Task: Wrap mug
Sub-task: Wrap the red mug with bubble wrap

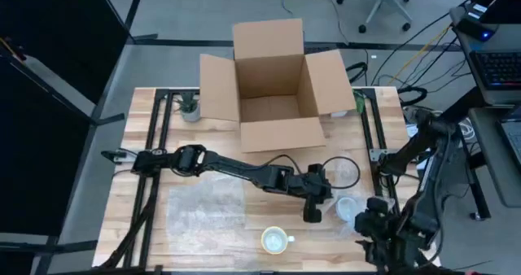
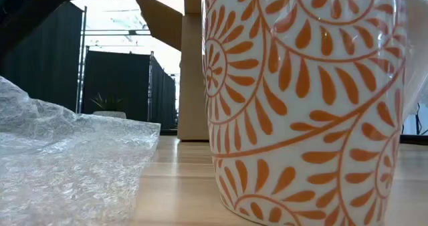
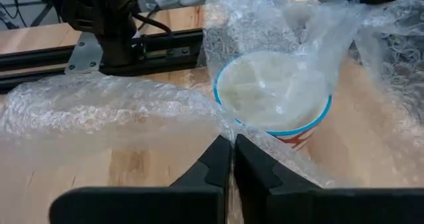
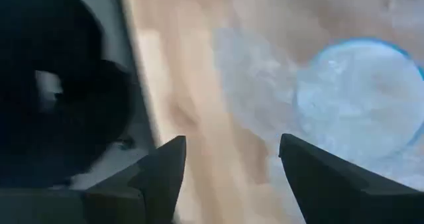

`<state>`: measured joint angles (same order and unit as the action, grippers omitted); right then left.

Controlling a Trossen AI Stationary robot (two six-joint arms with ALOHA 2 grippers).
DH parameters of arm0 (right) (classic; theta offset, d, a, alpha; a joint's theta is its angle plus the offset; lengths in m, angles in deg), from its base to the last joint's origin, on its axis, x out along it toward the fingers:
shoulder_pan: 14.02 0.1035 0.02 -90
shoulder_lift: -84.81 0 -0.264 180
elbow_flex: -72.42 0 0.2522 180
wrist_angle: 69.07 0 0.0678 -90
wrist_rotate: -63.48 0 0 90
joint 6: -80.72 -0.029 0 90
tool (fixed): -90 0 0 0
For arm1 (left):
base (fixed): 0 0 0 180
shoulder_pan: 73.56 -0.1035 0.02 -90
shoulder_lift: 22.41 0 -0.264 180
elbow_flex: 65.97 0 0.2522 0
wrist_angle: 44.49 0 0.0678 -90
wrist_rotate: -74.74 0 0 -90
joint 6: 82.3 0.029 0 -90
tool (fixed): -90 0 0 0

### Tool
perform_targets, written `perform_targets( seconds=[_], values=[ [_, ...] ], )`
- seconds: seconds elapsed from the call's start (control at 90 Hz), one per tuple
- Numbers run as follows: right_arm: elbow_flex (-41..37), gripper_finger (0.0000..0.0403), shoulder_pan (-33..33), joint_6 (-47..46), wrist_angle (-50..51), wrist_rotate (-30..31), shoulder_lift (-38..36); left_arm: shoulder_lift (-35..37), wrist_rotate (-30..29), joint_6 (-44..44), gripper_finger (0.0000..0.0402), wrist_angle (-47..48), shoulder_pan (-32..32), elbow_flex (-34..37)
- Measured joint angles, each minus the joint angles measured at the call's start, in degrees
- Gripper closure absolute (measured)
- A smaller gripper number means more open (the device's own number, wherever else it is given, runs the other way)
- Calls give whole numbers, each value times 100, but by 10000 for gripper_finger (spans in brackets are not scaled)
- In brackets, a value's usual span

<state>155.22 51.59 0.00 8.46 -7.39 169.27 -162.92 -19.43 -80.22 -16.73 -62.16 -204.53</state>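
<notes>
L gripper (image 3: 232, 159), fingers pinched on bubble wrap (image 3: 119, 111) beside blue-rimmed mug (image 3: 273, 95), needed a slow, taut pull (R gripper (image 4: 232, 159) stood apart).

No text, label, brand, number or sign can be read anywhere.

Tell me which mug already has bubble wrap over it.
The blue-rimmed mug beside the left gripper, which is shut on the bubble wrap draped over it. The orange-patterned mug near the table's front edge stands bare.
</notes>
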Motion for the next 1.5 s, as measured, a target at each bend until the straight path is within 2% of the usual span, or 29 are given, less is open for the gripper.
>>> perform_targets(
  seconds=[0.244, 0.5, 0.767, 1.0, 1.356, 1.5],
  values=[
    [-604, 172, -434, 771, -43, 309, 40, 0, -2, -7, 401, -14, -2, 0],
    [-1482, 172, -753, 1006, -1079, 316, 40, 0, 38, -11, 401, -171, -2, 2],
    [-1489, 172, -776, 1135, -1072, 326, 40, 0, 1031, -14, 401, -1022, 113, 9],
    [-1496, 172, -789, 1146, -1061, 449, 44, -327, 1094, -21, 401, -1411, 127, 7],
    [-1489, 172, -943, 1242, -1108, 453, 44, -588, 861, -318, 401, -1406, -38, 28],
    [-1120, 172, -940, 1282, -668, 318, 18, -610, 859, -326, 401, -1330, -48, 28]
  ],
)
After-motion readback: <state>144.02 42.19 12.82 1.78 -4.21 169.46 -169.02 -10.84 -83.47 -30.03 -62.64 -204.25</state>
